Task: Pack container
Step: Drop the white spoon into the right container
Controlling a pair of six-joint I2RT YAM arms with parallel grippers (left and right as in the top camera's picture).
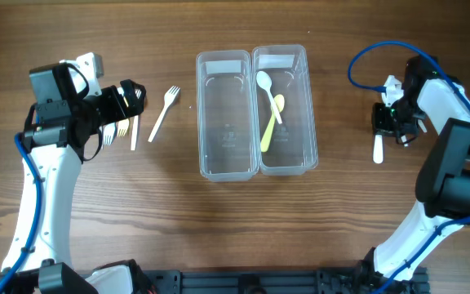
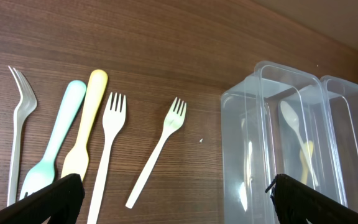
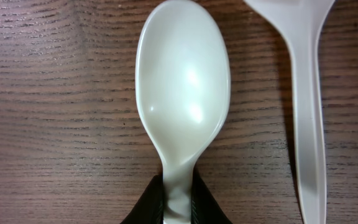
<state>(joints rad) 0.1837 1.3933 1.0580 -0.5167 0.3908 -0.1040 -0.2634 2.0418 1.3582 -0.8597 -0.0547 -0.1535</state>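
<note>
two right fingers pinch the white spoon handle, left fingers spread wide.

Legible texts, labels, brands, numbers, signs: none in any view.
Faint moulded marks on the bare floor of the left-hand clear rectangular plastic container, overhead view: too small and too blurred to read; cannot tell whether letters, numerals or a symbol.
</note>
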